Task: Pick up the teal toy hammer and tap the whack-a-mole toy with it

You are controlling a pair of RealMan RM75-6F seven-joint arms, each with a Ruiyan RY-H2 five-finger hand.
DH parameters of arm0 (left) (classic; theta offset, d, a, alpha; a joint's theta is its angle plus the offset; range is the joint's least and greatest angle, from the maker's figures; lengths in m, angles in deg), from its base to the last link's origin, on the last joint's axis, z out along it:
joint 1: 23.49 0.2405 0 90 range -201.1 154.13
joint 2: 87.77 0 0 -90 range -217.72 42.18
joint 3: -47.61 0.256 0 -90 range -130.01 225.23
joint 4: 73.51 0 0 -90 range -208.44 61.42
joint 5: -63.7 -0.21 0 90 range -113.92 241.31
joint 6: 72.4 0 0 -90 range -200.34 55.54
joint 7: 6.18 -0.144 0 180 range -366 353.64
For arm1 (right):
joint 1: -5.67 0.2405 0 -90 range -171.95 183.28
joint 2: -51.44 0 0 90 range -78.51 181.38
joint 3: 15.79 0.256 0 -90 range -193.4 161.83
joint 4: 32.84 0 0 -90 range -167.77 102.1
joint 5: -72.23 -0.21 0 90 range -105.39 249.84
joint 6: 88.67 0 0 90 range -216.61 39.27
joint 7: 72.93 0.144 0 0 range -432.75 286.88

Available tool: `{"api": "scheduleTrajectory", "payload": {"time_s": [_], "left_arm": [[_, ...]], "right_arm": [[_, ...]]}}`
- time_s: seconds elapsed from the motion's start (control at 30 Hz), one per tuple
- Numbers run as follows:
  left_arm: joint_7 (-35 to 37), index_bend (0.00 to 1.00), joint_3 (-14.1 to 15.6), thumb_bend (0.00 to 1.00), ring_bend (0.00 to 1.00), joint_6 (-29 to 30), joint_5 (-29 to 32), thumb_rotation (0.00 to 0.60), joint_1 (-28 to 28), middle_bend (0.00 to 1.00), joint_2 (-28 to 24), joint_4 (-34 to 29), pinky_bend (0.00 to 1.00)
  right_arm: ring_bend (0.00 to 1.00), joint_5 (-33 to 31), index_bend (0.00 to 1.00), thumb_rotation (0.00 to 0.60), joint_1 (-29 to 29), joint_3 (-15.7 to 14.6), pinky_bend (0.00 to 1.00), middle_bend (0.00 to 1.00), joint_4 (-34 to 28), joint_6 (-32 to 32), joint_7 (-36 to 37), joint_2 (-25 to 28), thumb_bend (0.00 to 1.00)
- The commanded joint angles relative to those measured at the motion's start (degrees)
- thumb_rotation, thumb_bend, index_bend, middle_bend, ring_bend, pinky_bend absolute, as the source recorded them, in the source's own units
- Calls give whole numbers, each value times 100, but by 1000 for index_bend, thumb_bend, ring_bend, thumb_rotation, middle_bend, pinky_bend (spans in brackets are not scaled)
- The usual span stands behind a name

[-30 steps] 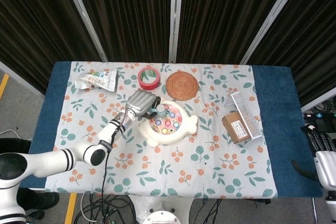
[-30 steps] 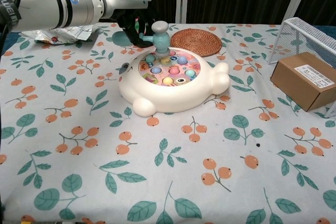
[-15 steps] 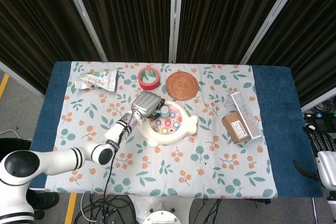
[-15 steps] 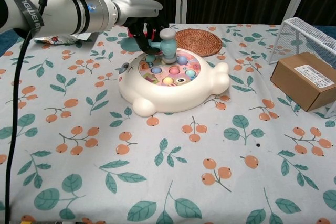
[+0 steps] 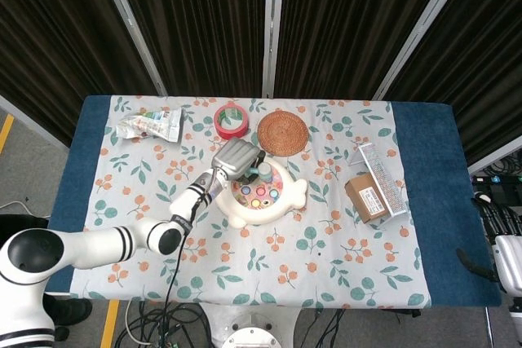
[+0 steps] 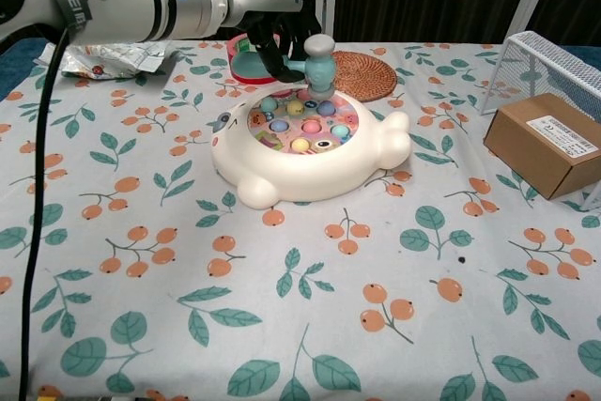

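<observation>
My left hand [image 6: 275, 37] [image 5: 236, 157] grips the handle of the teal toy hammer [image 6: 318, 65] [image 5: 264, 172]. The hammer's grey-topped head hangs just over the far right pegs of the whack-a-mole toy [image 6: 300, 146] [image 5: 263, 191], a cream animal-shaped base with several coloured pegs. Whether the head touches a peg I cannot tell. The hand hides most of the handle. My right hand [image 5: 504, 244] rests beyond the table's right edge, away from the toy, its fingers only partly visible.
Red tape roll [image 5: 231, 120] and woven coaster [image 5: 282, 132] lie behind the toy. A cardboard box [image 6: 548, 145] and white wire basket [image 6: 554, 56] stand at the right. A snack packet [image 5: 149, 125] lies at the far left.
My left hand has carried the hammer slightly rightward over the far pegs of the toy. The right hand has stayed put.
</observation>
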Motion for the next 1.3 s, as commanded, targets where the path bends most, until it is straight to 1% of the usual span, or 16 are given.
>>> {"api": "scheduleTrajectory", "payload": {"time_s": [0.03,0.27,0.4,0.5,0.63,0.77,0.87,1.0,1.13,1.3], "left_arm": [[-127,645,71,473,441,-54,137,600,-121,564,130,144,489],[-271,645,138,474,441,-65,398,600,-310,564,344,362,489],[-227,645,91,475,441,56,388,600,-287,563,210,208,489],[-129,645,57,475,441,211,292,600,-178,563,-9,-59,489],[18,645,89,475,441,472,135,600,81,563,-371,-450,489],[196,645,262,475,440,837,-118,600,509,561,-746,-801,489],[331,645,426,475,440,1064,-254,600,835,561,-912,-929,488],[530,645,654,475,439,1208,-418,600,1216,558,-964,-873,456],[728,643,859,475,438,1129,-553,600,1502,553,-904,-646,449],[1002,639,899,473,435,935,-705,600,1689,547,-717,-303,437]], "right_arm": [[0,-10,13,600,-8,0,0,83,7,1,10,3,176],[0,-34,13,600,-36,-4,0,83,43,8,56,-3,177],[0,-34,13,600,-57,3,0,83,52,45,67,3,177],[0,-15,14,600,-54,6,0,83,56,52,77,4,177],[0,42,13,600,-30,9,0,83,56,55,83,2,176],[0,104,13,600,-8,6,0,82,53,60,83,7,176],[0,160,13,600,21,-2,0,83,50,48,76,-2,176],[0,218,13,600,57,-11,0,83,67,29,98,-34,176],[0,223,13,600,68,-19,0,83,82,14,109,-45,177],[0,232,13,600,73,-27,0,82,58,15,73,-46,177]]}}
